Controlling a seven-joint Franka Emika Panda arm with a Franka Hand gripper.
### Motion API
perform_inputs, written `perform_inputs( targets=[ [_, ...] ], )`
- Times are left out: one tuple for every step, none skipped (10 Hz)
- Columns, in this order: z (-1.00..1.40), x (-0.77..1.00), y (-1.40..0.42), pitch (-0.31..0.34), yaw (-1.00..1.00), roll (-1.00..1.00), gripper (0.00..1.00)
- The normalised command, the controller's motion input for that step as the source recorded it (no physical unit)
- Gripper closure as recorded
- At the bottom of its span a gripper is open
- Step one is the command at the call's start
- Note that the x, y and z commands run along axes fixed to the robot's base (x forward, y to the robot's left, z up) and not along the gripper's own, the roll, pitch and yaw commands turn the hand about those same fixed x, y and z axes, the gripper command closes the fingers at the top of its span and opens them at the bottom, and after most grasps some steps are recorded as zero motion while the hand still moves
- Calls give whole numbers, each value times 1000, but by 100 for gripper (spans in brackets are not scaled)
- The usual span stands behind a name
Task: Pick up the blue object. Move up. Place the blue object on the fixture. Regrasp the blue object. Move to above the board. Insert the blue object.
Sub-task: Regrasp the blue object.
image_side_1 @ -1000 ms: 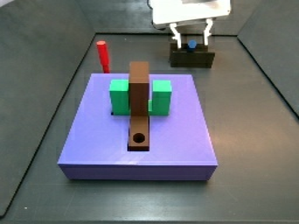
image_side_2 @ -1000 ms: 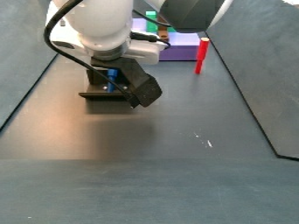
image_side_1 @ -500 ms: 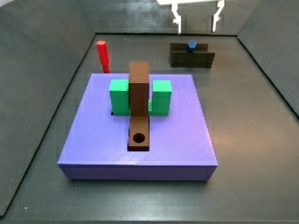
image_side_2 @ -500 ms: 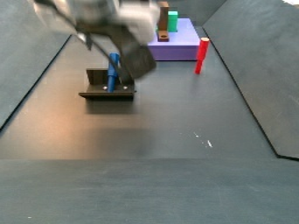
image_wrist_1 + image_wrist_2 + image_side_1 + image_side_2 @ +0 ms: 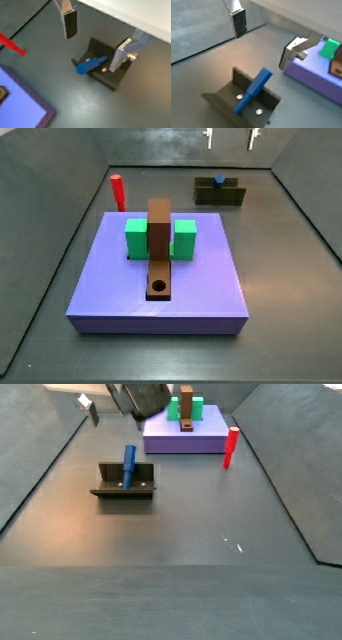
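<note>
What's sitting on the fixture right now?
The blue peg leans on the fixture; its lower end is visible. The open hand hangs above, empty.

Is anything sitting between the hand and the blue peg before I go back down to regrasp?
Nothing visible. The hand hangs open above the fixture, and the blue peg leans in the fixture's notch with only bare air between it and the fingers.

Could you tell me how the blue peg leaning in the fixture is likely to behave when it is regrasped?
The blue peg looks rigid, so it should not bend. It is slim with a thicker upper part, leaning in the fixture, so a nudge could probably roll or tip it. The open pincer hangs above it, touching nothing.
</note>
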Motion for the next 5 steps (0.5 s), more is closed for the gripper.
perform_inputs(
  targets=[
    [26,134,0,0,3,1000,0],
    [23,134,-9,0,0,1000,0],
    [40,154,-114,0,23,1000,0],
    [40,129,-137,0,23,1000,0],
    [29,86,-160,0,29,1000,0]
  ],
)
